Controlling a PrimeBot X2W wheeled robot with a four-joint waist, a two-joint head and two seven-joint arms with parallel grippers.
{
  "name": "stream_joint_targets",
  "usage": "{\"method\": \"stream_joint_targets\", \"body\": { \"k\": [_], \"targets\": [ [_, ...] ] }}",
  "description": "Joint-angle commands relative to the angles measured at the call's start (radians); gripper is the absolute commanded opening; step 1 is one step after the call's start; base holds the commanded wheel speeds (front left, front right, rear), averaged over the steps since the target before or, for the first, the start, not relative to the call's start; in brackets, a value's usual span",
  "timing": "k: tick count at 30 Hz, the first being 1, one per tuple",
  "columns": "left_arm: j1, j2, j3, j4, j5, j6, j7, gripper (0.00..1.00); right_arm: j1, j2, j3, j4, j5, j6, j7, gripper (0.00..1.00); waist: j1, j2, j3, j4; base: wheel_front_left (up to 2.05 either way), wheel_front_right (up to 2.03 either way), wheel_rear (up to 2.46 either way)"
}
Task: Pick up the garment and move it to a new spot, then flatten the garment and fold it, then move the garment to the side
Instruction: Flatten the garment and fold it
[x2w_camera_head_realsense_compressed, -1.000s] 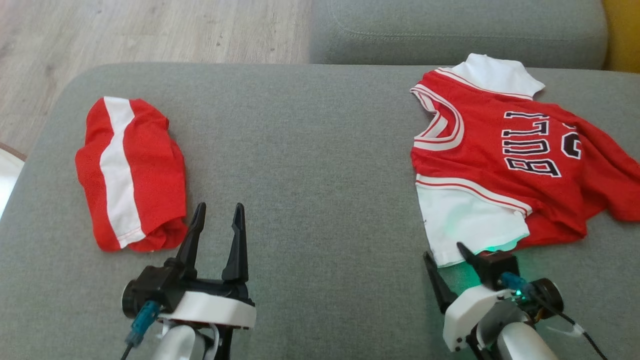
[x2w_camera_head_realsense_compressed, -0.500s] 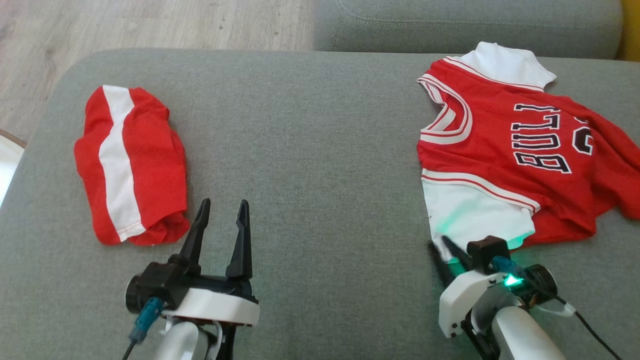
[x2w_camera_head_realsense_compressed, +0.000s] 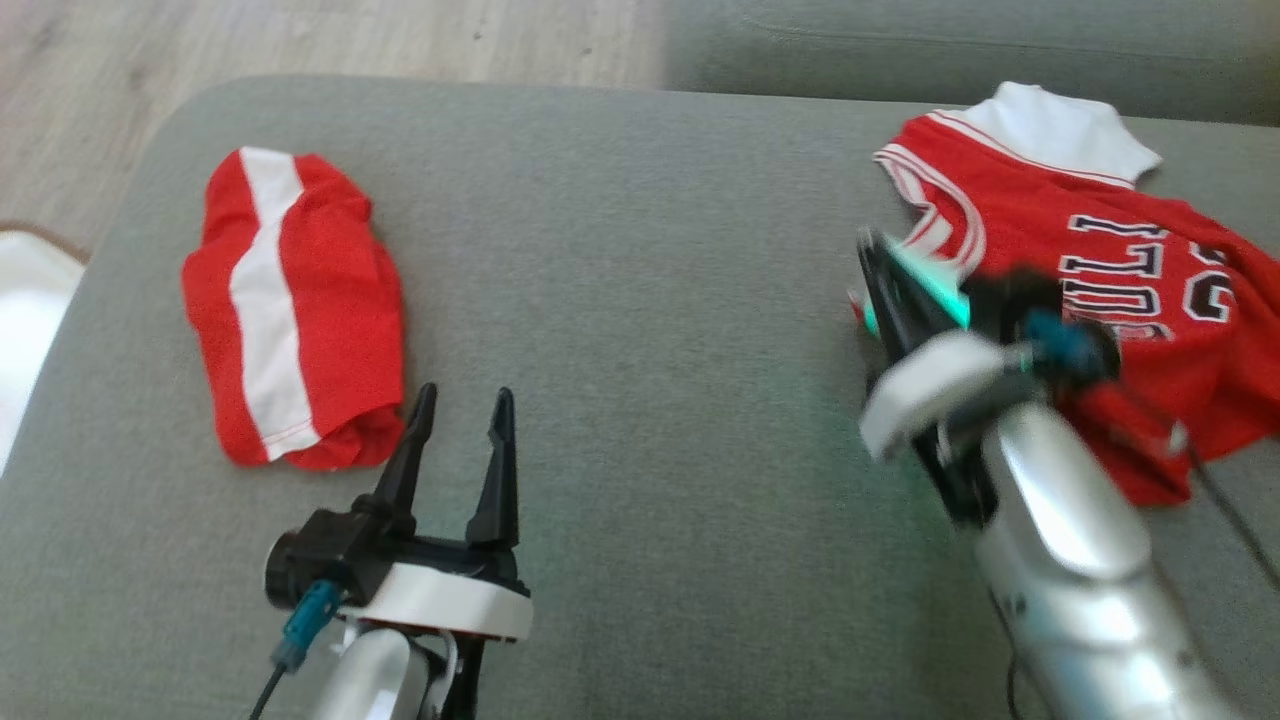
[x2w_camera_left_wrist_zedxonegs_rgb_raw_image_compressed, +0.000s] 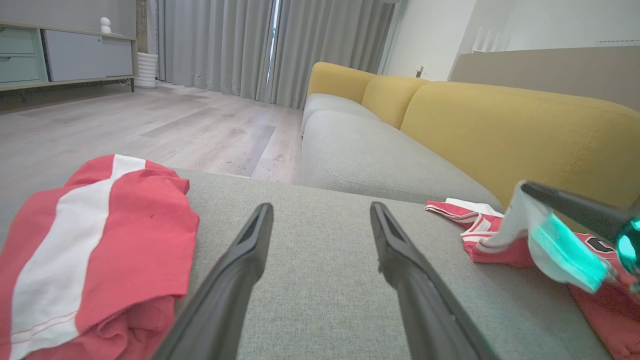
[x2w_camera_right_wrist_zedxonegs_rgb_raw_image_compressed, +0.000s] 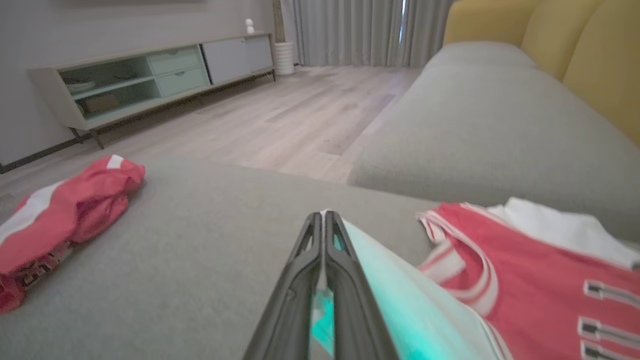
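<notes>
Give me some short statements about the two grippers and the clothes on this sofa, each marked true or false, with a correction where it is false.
1. The right gripper is shut on a white part of the jersey. True.
2. The left gripper holds the folded red garment. False: it is open and empty, beside that garment.
3. The folded red garment lies on the grey cushion, on the robot's left. True.
4. The jersey is blue. False: it is red with white sleeves.
</notes>
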Motion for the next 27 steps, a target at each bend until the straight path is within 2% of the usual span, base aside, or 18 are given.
{"method": "stream_joint_targets", "body": {
  "k": [1, 5, 12, 13, 14, 16, 21, 27],
  "targets": [
    [-0.046, 0.002, 0.016, -0.026, -0.009, 0.002, -0.010, 1.00, -0.083, 0.004, 0.044, -0.028, 0.021, 0.007, -0.001, 0.00, -0.0001, 0.0000, 0.011, 0.026, 0.00, 0.00, 0.00],
    [-0.050, 0.002, 0.003, -0.023, -0.019, 0.004, -0.010, 1.00, -0.167, 0.004, 0.099, -0.005, 0.052, 0.007, -0.001, 0.00, -0.0001, 0.0000, 0.017, 0.061, 0.00, 0.00, 0.00],
    [-0.052, 0.002, -0.028, -0.013, -0.033, 0.007, -0.010, 1.00, -0.302, 0.004, 0.308, 0.080, 0.182, 0.007, -0.026, 0.00, -0.0001, 0.0000, 0.019, 0.140, 0.00, 0.00, 0.00],
    [-0.052, 0.002, -0.032, -0.012, -0.034, 0.008, -0.010, 1.00, -0.314, 0.004, 0.347, 0.095, 0.206, 0.007, -0.022, 0.53, -0.0001, 0.0000, 0.018, 0.149, 0.00, 0.00, 0.00],
    [-0.053, 0.002, -0.036, -0.013, -0.037, 0.011, -0.010, 1.00, -0.333, 0.004, 0.421, 0.123, 0.254, 0.007, -0.003, 1.00, -0.0001, 0.0000, 0.018, 0.162, 0.00, 0.00, 0.00],
    [-0.050, 0.002, -0.034, -0.015, -0.037, 0.014, -0.010, 1.00, -0.350, 0.004, 0.469, 0.143, 0.290, 0.007, -0.002, 1.00, -0.0001, 0.0000, 0.017, 0.164, 0.00, 0.00, 0.00],
    [-0.038, 0.002, -0.009, -0.019, -0.031, 0.020, -0.010, 1.00, -0.363, 0.004, 0.504, 0.203, 0.330, 0.007, -0.036, 1.00, -0.0001, 0.0000, 0.013, 0.130, 0.00, 0.00, 0.00],
    [-0.032, 0.002, 0.020, -0.033, -0.025, 0.019, -0.010, 1.00, -0.332, 0.004, 0.417, 0.273, 0.298, 0.007, -0.129, 1.00, -0.0001, 0.0000, -0.011, 0.046, 0.00, 0.00, 0.00]
  ]
}}
